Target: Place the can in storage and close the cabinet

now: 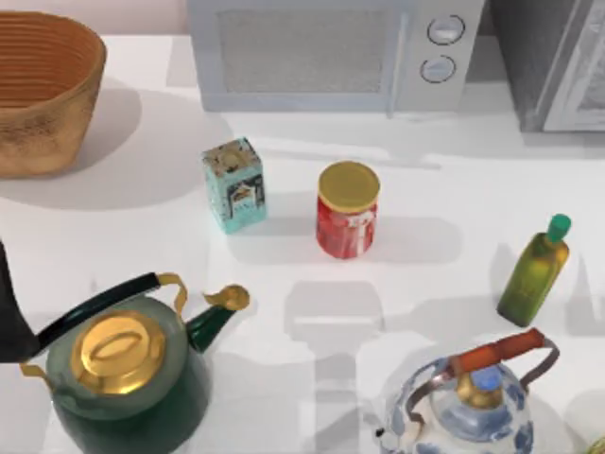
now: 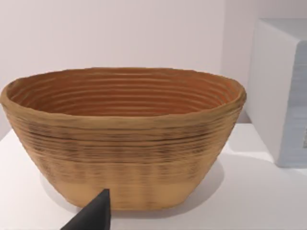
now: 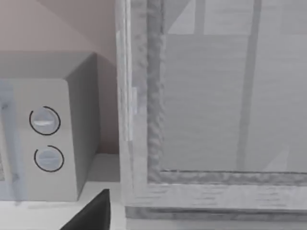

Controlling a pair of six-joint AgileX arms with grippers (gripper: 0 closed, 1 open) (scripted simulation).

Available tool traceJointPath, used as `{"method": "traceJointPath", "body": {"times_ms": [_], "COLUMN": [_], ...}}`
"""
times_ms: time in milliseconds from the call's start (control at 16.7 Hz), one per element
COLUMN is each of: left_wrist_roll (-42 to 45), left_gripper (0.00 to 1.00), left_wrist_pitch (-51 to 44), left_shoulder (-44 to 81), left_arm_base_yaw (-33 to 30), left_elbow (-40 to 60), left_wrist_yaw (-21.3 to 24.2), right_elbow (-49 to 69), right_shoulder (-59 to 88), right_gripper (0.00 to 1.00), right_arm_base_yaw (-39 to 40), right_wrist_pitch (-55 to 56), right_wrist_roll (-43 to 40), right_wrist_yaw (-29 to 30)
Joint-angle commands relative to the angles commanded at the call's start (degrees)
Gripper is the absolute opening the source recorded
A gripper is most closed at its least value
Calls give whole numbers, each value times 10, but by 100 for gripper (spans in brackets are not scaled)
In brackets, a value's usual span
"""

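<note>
A red can [image 1: 347,212] with a gold lid stands upright mid-table [image 1: 435,203], untouched, well apart from both grippers. The cabinet [image 1: 553,61] sits at the far right corner beside a white microwave [image 1: 331,52]. The right gripper [image 3: 93,213] faces the cabinet's pale framed door [image 3: 216,110] close ahead, microwave to one side. The left gripper [image 2: 93,215] faces a woven basket [image 2: 122,139]. Whether either gripper is open or closed cannot be told.
</note>
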Motion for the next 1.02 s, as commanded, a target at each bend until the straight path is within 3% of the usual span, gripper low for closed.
{"method": "traceJointPath", "body": {"times_ms": [660,1020], "left_wrist_roll": [0,0], "left_gripper": [100,100], "left_wrist_pitch": [0,0], "left_shoulder": [0,0], "left_arm_base_yaw": [0,0], "left_elbow": [0,0], "left_wrist_yaw": [0,0], "right_elbow": [115,162], "right_shoulder": [604,752], "right_gripper": [100,100], "right_arm_base_yaw": [-352,-474], "right_wrist_pitch": [428,566], "right_wrist_roll": [6,7], "right_wrist_yaw": [-338,-460]}}
